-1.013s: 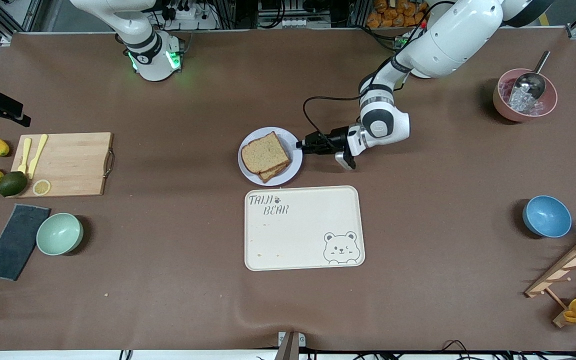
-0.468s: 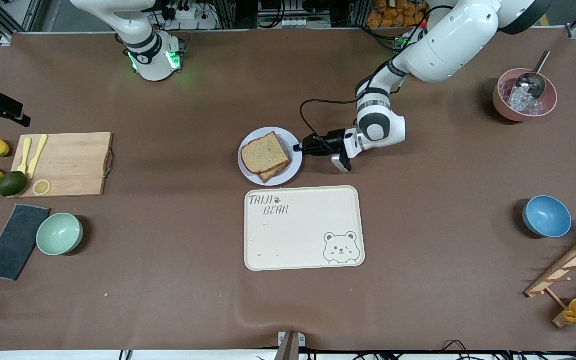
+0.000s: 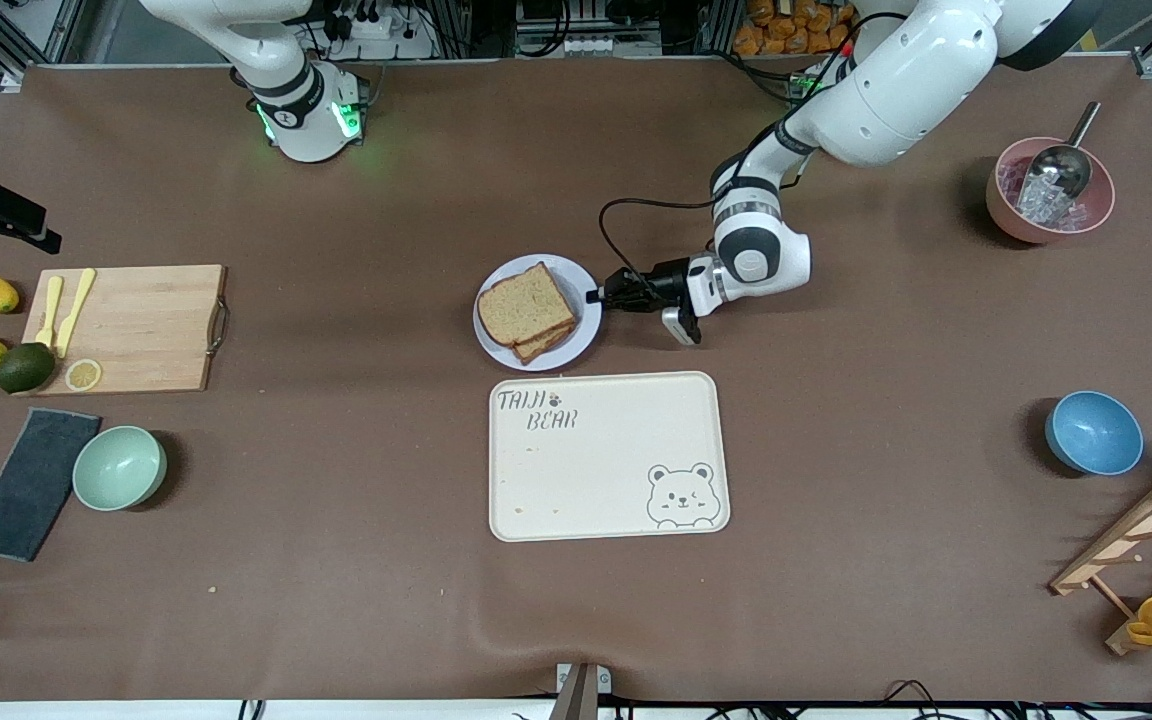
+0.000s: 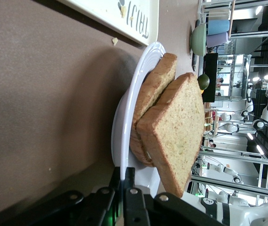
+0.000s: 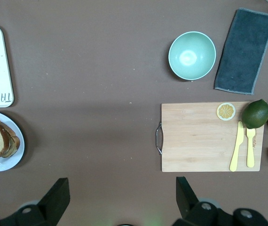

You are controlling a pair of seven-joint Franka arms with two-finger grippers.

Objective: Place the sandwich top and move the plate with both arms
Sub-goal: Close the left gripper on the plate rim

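The plate [image 3: 588, 322], pale and round, sits mid-table, just beside the cream tray's [image 3: 609, 456] edge farthest from the front camera. The left gripper [image 3: 595, 295] is clamped tight on the plate's rim at the side toward the left arm's end. On it the sandwich top [image 3: 527, 304], tan-crumbed and dark-crusted, lies skewed over a lower slice. The right gripper [image 5: 122, 200] waits wide apart, holding nothing, high over the table near the cutting board [image 5: 209, 136].

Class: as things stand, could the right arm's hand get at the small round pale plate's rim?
Probably yes: the right hand hangs open above bare brown table, the pale round plate has free rim, and only the left hand is shut on it.
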